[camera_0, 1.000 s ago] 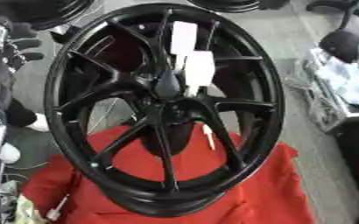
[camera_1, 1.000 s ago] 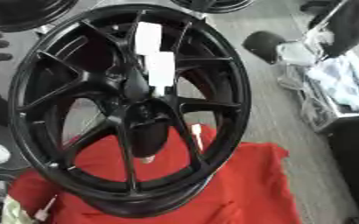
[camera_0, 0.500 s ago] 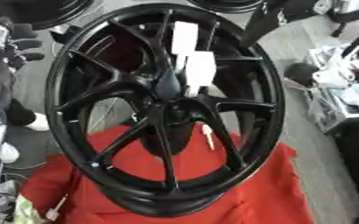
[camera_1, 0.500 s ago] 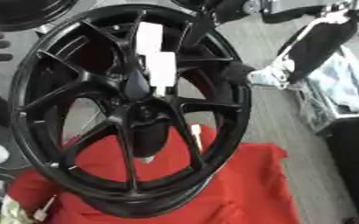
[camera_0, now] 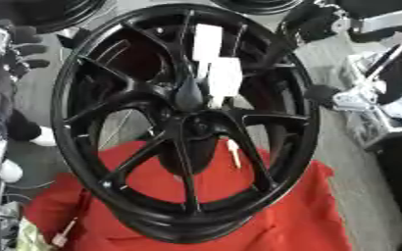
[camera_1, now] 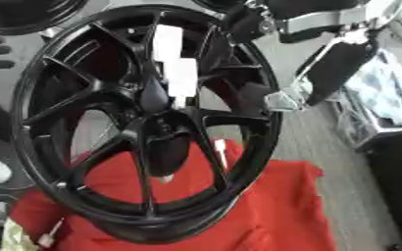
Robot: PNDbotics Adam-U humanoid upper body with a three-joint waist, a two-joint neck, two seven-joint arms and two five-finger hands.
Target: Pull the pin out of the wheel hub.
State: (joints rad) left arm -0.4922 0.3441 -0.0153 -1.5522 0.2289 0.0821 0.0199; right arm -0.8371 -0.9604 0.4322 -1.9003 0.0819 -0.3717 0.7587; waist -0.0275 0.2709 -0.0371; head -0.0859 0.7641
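Right hand (camera_1: 243,22) was seen at the upper right rim of the wheel hub (camera_0: 110,122), at the end of a black arm with silver joints. Whether it was spread or closed could not be told, and nothing was seen held in it. Left hand (camera_0: 20,46) was found just off the hub's left rim, and its state could not be told either.

The wheel hub was laid flat, its spoked face up, its lower rim bedded in a red cloth (camera_0: 282,215), probably so that it was cushioned. Two white tags (camera_0: 224,81) were stuck on the spokes above its centre. A slender pale piece, judged to be the pin (camera_0: 233,153), was seen just below and to the right of the hub's centre, between two spokes. Neither hand was near it, so the pull was judged not yet begun.

More of the right arm was shown in the right eye view, while more of the left hand was shown in the left eye view.
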